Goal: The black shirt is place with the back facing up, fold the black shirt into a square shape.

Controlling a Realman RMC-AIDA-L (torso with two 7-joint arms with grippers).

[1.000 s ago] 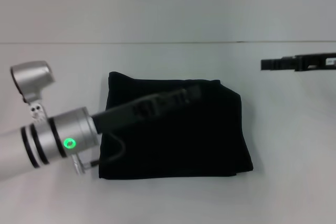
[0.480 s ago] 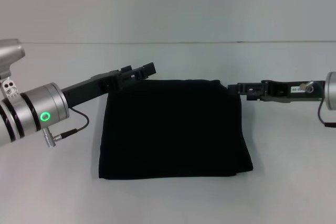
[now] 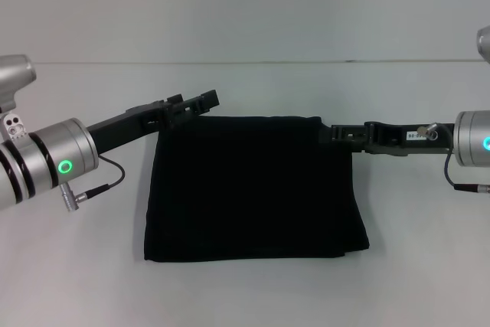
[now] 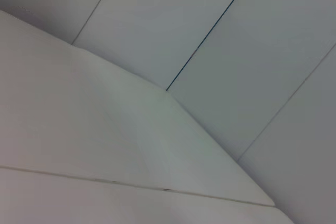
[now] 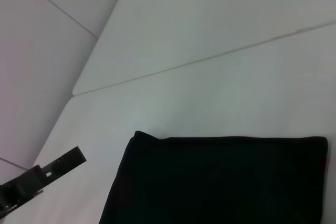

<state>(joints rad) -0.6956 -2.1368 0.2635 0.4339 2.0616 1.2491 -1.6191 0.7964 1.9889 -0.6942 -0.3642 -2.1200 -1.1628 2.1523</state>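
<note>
While folded into a near-square block, the black shirt (image 3: 253, 188) lies flat on the white counter (image 3: 429, 266). At its far left corner sits the left claw (image 3: 205, 100); at its far right corner, the right claw (image 3: 331, 134). Neither claw is holding cloth, but whether either is open cannot be told.

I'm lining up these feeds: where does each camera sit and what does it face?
Head: above, looking down at the shirt, with the left end effector and right end effector at its far corners.
Left wrist: faces table and wall only.
Right wrist: faces the shirt and left end effector, both shared with head.
</note>
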